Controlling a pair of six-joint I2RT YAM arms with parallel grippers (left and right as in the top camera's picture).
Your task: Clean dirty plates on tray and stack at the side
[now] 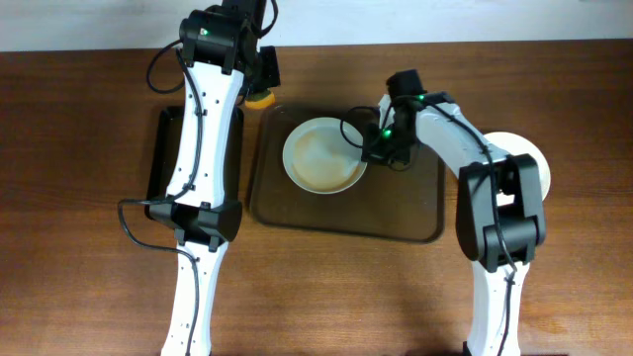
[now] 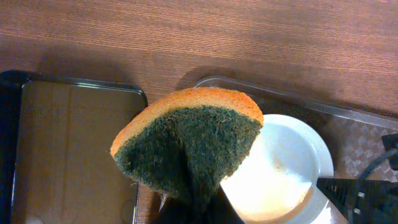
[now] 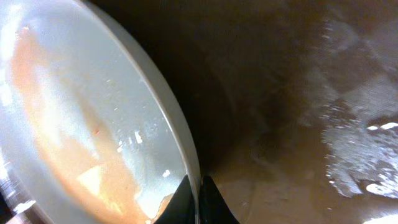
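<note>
Overhead, my right pincer (image 1: 382,148) sits at the right rim of the dirty plate (image 1: 321,155), which lies in the left half of the brown tray (image 1: 346,222). The plate is white with a pale brownish film across its floor. My left pincer (image 1: 263,81) hangs above the tray's far left corner, holding a sponge (image 1: 259,98). A black tray (image 1: 158,158) lies just beside the brown one on its left, mostly under my left arm. A stack of white plates (image 1: 529,158) rests on the desk (image 1: 79,277) to the right of the brown tray, partly hidden by my right arm. The desk is dark wood grain with a light wall strip at its far edge.

From my left wrist, the left pincer (image 2: 193,211) is clamped on the lower end of the sponge (image 2: 193,140), whose green scouring face is towards the camera with an orange layer along the top. Beneath it lie the black tray (image 2: 62,143) and the rim of the brown tray (image 2: 280,93), with the plate (image 2: 283,174) inside. My right pincer (image 2: 364,193) shows dark at the plate's edge.

From my right wrist, the right pincer (image 3: 196,202) is closed on the plate's rim, one fingertip on each side. The plate (image 3: 81,124) carries an orange-brown smear. The floor of the brown tray (image 3: 311,93) is dark, with shiny patches at the right.
</note>
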